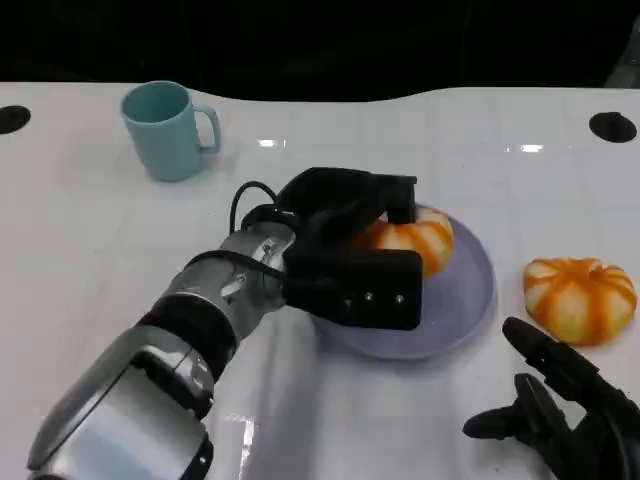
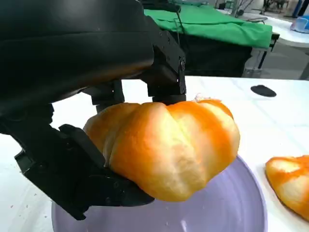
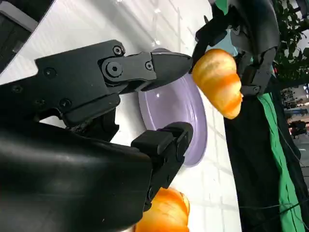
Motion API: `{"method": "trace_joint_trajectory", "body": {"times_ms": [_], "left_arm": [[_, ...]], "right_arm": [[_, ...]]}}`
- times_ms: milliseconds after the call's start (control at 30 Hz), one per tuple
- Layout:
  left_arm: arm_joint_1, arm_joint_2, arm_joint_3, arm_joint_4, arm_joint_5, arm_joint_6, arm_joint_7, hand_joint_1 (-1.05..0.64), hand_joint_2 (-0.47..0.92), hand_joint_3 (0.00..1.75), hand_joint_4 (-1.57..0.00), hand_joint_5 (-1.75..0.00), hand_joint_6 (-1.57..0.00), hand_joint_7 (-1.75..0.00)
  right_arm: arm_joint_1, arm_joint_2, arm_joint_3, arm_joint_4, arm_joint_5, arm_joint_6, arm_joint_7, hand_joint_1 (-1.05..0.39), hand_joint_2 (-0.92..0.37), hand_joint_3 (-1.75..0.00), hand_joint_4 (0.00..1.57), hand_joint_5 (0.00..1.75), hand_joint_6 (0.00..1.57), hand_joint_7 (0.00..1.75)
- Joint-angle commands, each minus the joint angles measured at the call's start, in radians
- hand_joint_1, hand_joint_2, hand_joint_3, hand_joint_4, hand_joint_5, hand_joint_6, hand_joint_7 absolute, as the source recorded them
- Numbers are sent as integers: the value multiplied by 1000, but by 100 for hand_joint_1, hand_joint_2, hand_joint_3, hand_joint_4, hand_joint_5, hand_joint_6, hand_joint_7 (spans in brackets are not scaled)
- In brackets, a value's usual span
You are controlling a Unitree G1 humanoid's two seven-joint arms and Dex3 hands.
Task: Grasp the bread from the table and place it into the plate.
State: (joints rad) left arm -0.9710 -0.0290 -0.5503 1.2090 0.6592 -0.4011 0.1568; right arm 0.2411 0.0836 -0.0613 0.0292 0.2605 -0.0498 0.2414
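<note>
Left hand, frame centre: clamped on bread, poised over plate for release. Right hand, lower right: fingers apart, holding nothing.

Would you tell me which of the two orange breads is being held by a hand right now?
The bread over the purple plate, the held bread, is gripped by the left hand. The other bread lies untouched on the table right of the plate.
</note>
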Motion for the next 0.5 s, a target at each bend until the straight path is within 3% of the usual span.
{"method": "trace_joint_trajectory", "body": {"times_ms": [33, 67, 167, 267, 367, 500], "left_arm": [[-63, 3, -26, 18, 24, 47, -64, -31, 86, 28, -60, -103, -63, -54], [-65, 3, -29, 18, 25, 53, -72, -34, 90, 20, -58, -89, -65, -33], [-88, 16, -61, 16, 54, 86, -138, -59, 92, 27, -38, -43, -51, -6], [-90, 19, -65, 11, 55, 94, -155, -64, 92, 29, -35, -33, -48, -2], [-93, 47, -50, 0, 27, 67, -238, -81, 92, 48, -29, -26, -45, -1], [-91, 64, -33, -20, 8, 59, -288, -87, 92, 53, -30, -25, -45, 0]], "right_arm": [[12, -7, -3, -20, 9, 6, -5, -76, -92, -28, 88, 93, 119, 2], [13, -6, -3, -21, 9, 6, -5, -76, -92, -28, 88, 93, 119, 2], [15, -8, -6, -20, 13, -1, 0, -75, -92, -28, 87, 92, 118, 2], [15, -8, -7, -19, 13, -2, 2, -75, -92, -28, 87, 92, 118, 2], [16, -13, -8, -22, 16, 6, 4, -75, -92, -28, 87, 92, 118, 2], [15, -15, -9, -21, 14, 2, 4, -75, -92, -28, 87, 92, 118, 2]]}}
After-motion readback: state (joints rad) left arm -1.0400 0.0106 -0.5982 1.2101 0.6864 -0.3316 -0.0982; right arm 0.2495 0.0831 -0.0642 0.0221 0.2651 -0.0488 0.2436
